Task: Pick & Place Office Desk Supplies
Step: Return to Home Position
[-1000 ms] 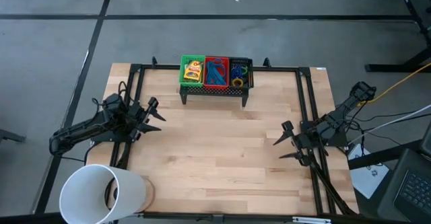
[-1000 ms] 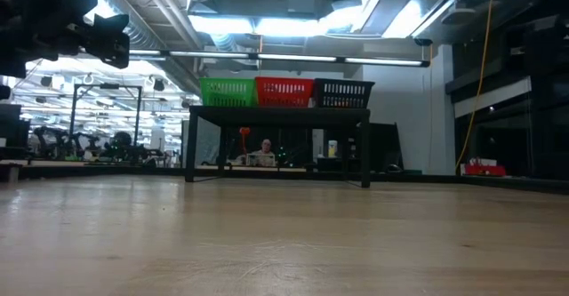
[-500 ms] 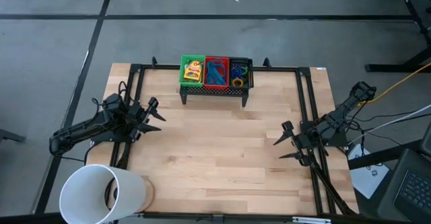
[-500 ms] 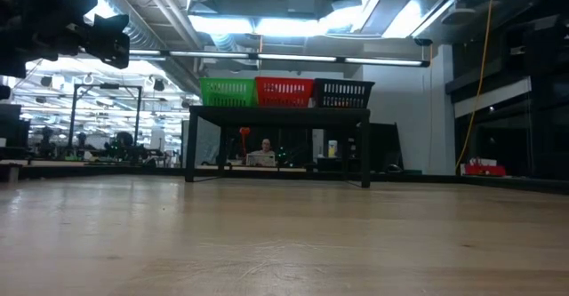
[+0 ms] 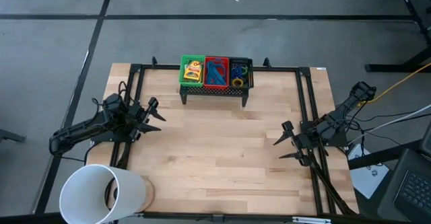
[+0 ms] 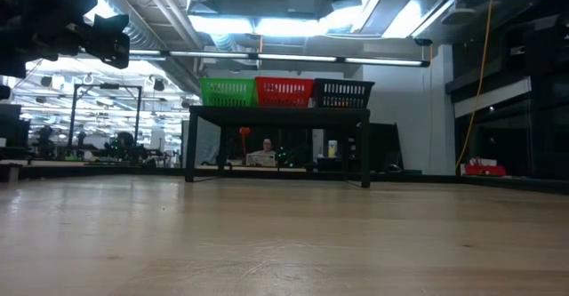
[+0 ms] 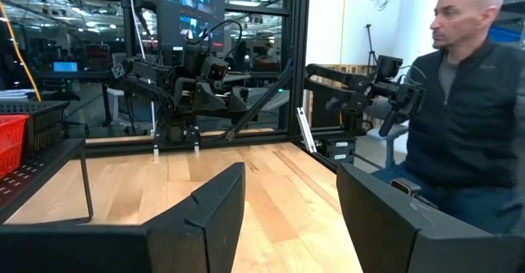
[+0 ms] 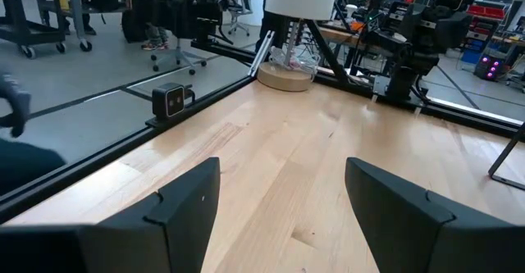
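One yellow crayon box point(image 5: 194, 70); blue cord point(image 5: 216, 73)

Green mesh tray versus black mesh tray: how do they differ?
The green mesh tray sits at the black shelf's left end, the black mesh tray at its right. The green one holds a yellow crayon box, the black one coloured rubber-band rings. Both flank the red mesh tray.

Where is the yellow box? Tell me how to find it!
Look at the far edge of the wooden table, where a black shelf holds three baskets in a row. The yellow box lies in the green basket at one end, beside the red basket; no other basket holds a box.
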